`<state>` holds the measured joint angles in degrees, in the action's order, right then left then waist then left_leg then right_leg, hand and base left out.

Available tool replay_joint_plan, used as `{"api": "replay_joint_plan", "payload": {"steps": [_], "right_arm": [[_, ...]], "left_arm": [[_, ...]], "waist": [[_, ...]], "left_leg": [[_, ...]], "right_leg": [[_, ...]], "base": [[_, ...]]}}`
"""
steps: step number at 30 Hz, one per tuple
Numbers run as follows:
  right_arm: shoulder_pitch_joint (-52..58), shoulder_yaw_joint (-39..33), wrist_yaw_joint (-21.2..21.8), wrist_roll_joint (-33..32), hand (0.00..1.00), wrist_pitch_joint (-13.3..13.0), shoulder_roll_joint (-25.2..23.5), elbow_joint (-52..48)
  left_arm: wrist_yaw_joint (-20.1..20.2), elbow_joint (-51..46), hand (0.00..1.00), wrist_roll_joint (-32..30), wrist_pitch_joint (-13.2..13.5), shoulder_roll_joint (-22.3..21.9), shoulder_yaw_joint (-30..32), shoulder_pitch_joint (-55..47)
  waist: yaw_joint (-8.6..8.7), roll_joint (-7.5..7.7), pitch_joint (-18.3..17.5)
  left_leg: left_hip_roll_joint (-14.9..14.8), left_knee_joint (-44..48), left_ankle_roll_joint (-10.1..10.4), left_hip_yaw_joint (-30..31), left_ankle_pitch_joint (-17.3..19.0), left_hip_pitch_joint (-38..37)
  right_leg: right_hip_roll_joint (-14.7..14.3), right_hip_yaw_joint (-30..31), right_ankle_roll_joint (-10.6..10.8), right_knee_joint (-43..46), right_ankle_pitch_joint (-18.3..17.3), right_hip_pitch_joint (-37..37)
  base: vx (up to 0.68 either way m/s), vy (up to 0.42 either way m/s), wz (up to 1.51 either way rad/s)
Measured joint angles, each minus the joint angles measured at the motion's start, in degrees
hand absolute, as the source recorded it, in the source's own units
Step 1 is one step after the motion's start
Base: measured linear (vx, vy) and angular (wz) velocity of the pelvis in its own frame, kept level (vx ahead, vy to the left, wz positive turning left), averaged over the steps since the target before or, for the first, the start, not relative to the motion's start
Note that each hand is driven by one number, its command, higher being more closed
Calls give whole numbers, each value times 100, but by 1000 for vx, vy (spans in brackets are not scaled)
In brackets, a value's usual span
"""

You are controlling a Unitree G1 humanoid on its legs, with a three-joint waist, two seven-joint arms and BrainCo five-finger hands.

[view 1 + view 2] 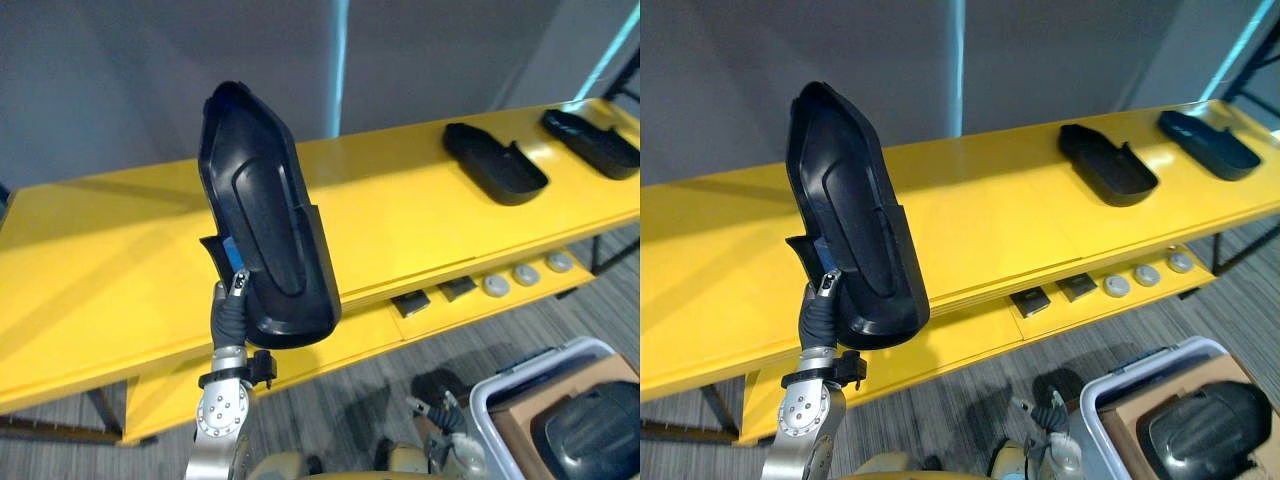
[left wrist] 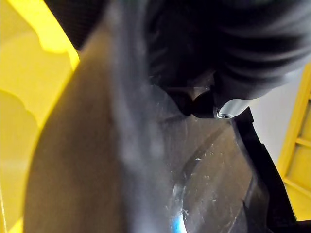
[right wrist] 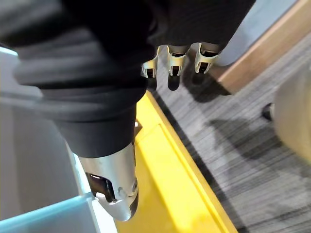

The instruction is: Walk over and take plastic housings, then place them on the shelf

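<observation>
My left hand [image 1: 231, 312] holds a long black plastic housing [image 1: 265, 215] upright, its lower end in the hand's grip. The housing stands over the front left part of the yellow shelf top [image 1: 120, 260]; the same housing [image 1: 855, 220] appears in the right eye view. Up close, its scratched inner surface [image 2: 209, 160] spreads past the hand's dark cover [image 2: 233, 43]. Two more black housings [image 1: 495, 162] [image 1: 592, 142] lie flat on the shelf at the far right. My right hand [image 3: 170, 60] hangs low beside a yellow board [image 3: 165, 179], fingers relaxed and holding nothing.
A lower yellow shelf level carries round grey discs [image 1: 525, 274] and small black blocks [image 1: 412, 303]. At the lower right a pale bin [image 1: 500, 392] holds another black housing [image 1: 590, 430] in a cardboard box. Grey carpet lies below, a grey wall behind.
</observation>
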<state>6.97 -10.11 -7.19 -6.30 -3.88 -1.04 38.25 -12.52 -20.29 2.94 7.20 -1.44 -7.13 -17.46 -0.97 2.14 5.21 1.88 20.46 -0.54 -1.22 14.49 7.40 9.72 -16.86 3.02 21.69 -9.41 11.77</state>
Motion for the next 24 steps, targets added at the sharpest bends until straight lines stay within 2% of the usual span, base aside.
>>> {"api": "replay_joint_plan", "payload": {"steps": [3, 7, 11, 15, 18, 22, 24], "right_arm": [[-7, -25, -13, -4, 0, -31, 129, -134], [101, -112, -23, -7, 0, -76, 156, -34], [210, -83, -3, -6, 0, -91, 77, 334], [233, -84, -1, 17, 0, -92, 90, 571], [244, -81, 18, 148, 0, -88, 103, 635], [186, -87, 132, 246, 0, -53, 154, 827], [108, -87, 175, 256, 0, -51, 163, 826]], "left_arm": [[0, 7, 100, 90, -3, -153, -90, 64], [-1, 87, 100, 85, -1, -130, -230, 283], [-31, 424, 100, -71, -21, -105, -197, 508], [-49, 531, 100, -400, -83, -6, -188, 573], [-157, 672, 100, -616, -176, 176, -67, 1019], [-321, 1294, 100, -785, -281, 399, 382, 1697], [-479, 1774, 100, -815, -384, 571, 794, 2075]], "waist": [[38, -45, -27], [20, -19, -125], [29, -29, -263], [38, -48, -297], [38, -44, -310], [109, -74, -385], [212, -90, -396]], "left_leg": [[-207, -296, 198, 78, -105, -71], [-228, -842, 330, 6, -351, -338], [-188, -1039, 432, -45, -552, -444], [-192, -1093, 417, -117, -573, -618], [-188, -1192, 390, -205, -611, -670], [-195, -1426, 327, -236, -740, -764], [-193, -1650, 275, -315, -863, -830]], "right_leg": [[-211, -296, -181, -430, 108, -251], [-314, -355, -188, -881, 211, -486], [-384, -353, -172, -1500, 518, -785], [-451, -275, -177, -1790, 697, -1014], [-476, -177, -160, -1937, 787, -1045], [-528, -126, -197, -2126, 973, -1079], [-569, -22, -213, -2321, 1157, -1083]], "base": [[178, -200, 24], [109, -75, 7], [74, 1, -2], [51, 19, -11], [6, 20, -11], [-36, 2, -11], [-81, -4, -20]]}}
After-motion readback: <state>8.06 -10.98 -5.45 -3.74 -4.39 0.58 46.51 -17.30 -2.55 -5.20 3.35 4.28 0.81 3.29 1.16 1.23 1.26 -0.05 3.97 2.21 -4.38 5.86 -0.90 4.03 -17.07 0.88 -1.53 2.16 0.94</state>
